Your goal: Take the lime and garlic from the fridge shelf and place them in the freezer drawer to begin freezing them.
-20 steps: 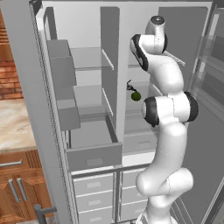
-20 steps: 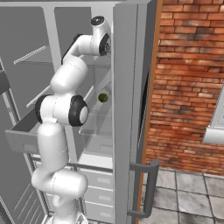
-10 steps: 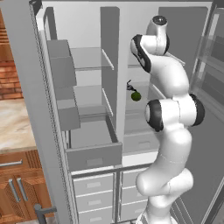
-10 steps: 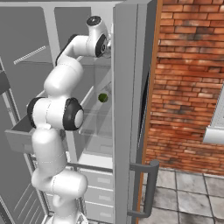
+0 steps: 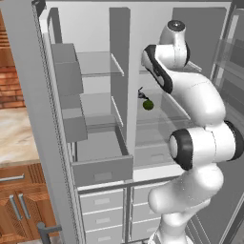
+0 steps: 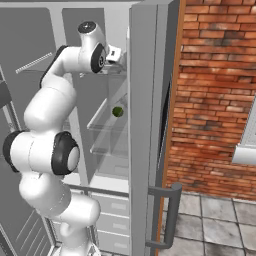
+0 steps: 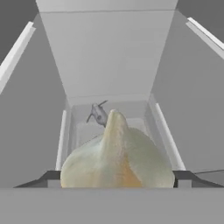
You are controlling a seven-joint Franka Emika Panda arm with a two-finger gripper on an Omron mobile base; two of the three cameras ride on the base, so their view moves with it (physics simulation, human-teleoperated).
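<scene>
Hand [image 7: 116, 186] was clamped on the garlic [image 7: 117, 157], bulb filling the space between the two fingertips, up inside the fridge compartment. Lime [image 5: 148, 104] sat on the glass fridge shelf [image 5: 167, 112]. Freezer drawer [image 5: 101, 167] stood pulled open lower left.

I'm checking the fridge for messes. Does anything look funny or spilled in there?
Nothing spilled or broken. The lime sits on its fridge shelf, the garlic fills the hand view between the tool's fingertips, and the freezer drawer hangs open.
</scene>
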